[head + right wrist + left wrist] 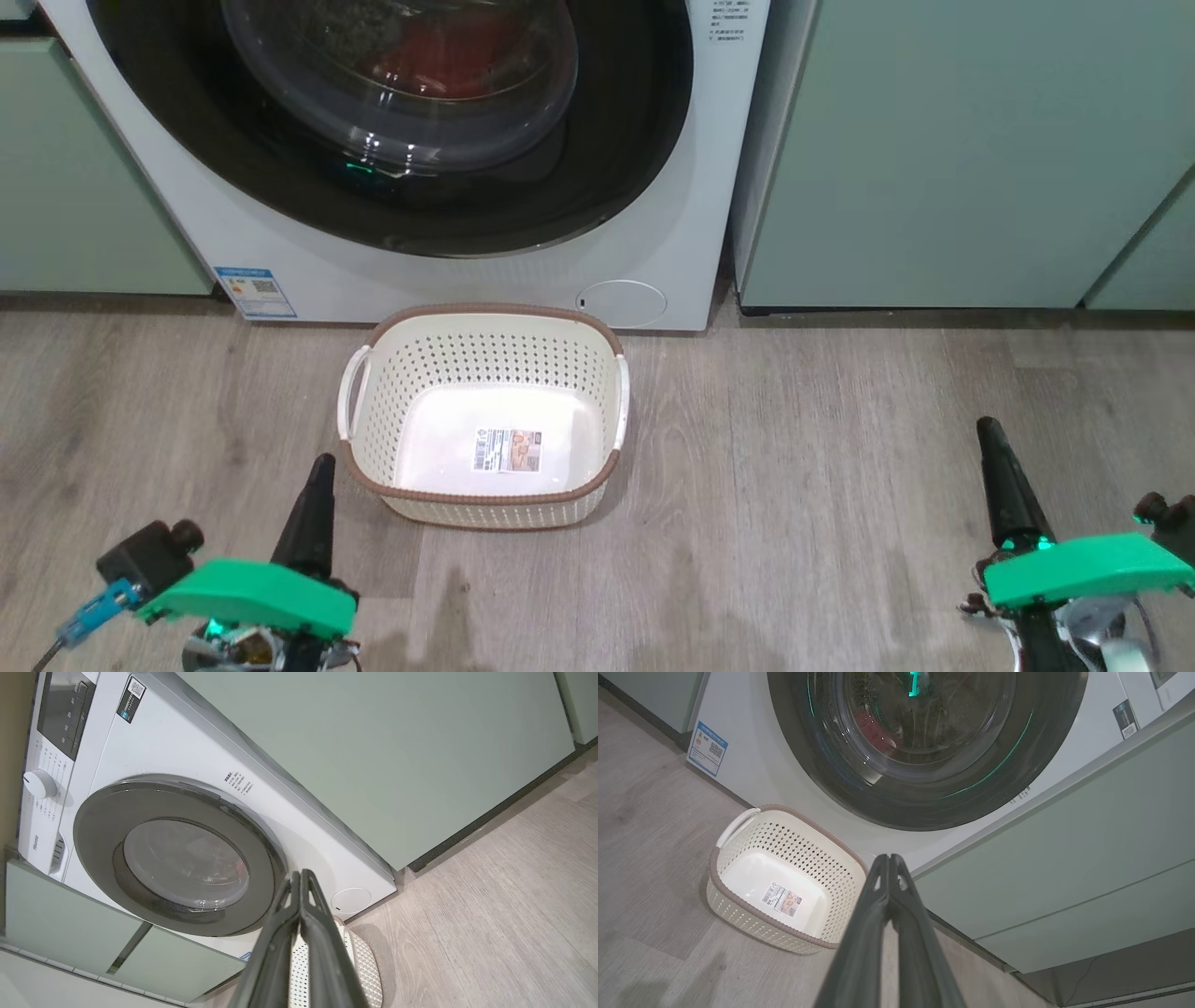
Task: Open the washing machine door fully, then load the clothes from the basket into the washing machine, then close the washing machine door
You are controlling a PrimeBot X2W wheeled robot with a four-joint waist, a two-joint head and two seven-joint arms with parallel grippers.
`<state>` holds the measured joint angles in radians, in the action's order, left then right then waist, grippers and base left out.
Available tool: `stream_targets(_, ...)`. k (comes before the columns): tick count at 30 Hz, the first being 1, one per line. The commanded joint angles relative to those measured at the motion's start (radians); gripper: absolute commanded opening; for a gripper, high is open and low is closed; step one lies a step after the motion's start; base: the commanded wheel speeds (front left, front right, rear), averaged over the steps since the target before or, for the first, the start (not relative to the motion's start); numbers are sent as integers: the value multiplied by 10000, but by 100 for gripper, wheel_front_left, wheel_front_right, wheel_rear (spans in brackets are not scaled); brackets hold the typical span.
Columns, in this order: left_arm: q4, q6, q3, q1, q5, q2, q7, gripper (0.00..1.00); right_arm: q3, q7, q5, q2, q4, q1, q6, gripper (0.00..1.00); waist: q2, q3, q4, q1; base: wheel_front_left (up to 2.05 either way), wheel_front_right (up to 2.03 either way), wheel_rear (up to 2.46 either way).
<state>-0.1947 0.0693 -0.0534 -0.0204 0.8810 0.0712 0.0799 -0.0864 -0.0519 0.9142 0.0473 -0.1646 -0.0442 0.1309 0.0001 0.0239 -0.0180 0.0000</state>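
Note:
The white washing machine (644,233) (187,765) stands ahead with its round black-rimmed door (607,140) (1031,756) (93,835) flat against the front. Behind the glass bowl the red clothes (448,51) (873,730) show inside the drum. The cream basket (485,359) (738,905) (369,966) sits on the floor before the machine, holding nothing but a label on its floor. My left gripper (322,462) (889,858) hangs shut and empty left of the basket. My right gripper (988,427) (300,873) is shut and empty, far to the right.
Pale green cabinets (934,149) (75,168) flank the machine on both sides. A round service flap (621,303) and a blue sticker (254,291) sit low on its front. Grey wood-look floor (822,467) spreads between the grippers.

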Motion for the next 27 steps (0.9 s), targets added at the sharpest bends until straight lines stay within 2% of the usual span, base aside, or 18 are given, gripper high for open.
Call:
stream_targets(1, 251, 125, 318, 600, 374, 34, -81, 0, 81, 118, 384, 182, 241, 595, 0, 0, -1, -7, 6, 0, 0, 0, 0)
stream_targets(27, -54, 323, 832, 874, 3196, -39, -802, 0, 43, 653, 3128, 197, -175, 960, -1, 0, -1, -88, 76, 0, 0, 0, 0)
